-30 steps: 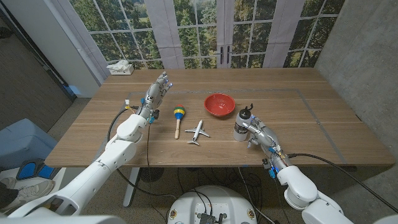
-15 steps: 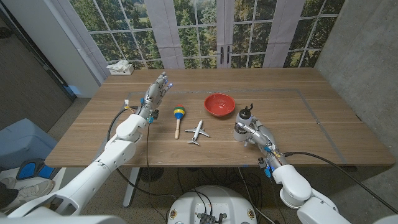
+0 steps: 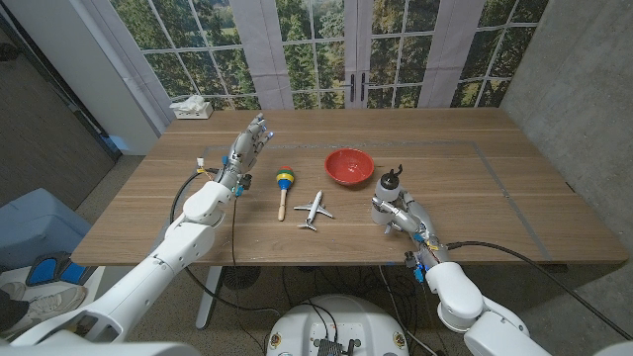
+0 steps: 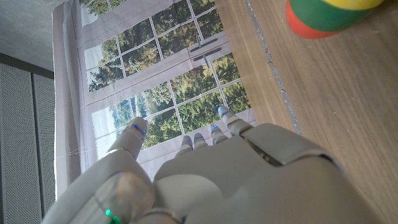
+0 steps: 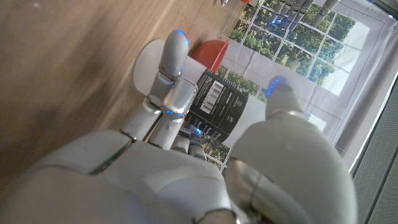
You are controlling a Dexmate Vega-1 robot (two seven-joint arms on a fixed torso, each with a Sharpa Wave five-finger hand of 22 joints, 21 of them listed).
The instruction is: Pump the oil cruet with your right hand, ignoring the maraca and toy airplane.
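The oil cruet (image 3: 388,192), a white bottle with a black pump top, stands on the wooden table (image 3: 475,188) right of the red bowl (image 3: 349,166). My right hand (image 3: 401,216) is at its near side, low against the body. In the right wrist view the cruet (image 5: 221,106), with its black barcode label, stands between my right hand's (image 5: 186,162) fingers (image 5: 172,74) and thumb, which stay spread; I cannot tell whether they grip it. My left hand (image 3: 247,144) is raised with its fingers apart, left of the maraca (image 3: 283,188).
The toy airplane (image 3: 315,209) lies between maraca and cruet. The maraca's striped head (image 4: 329,15) shows in the left wrist view beyond my left hand (image 4: 217,180). A tissue box (image 3: 191,109) sits at the far left corner.
My right hand has slid left and in against the cruet's near side. The left arm, maraca, airplane and bowl have not moved.
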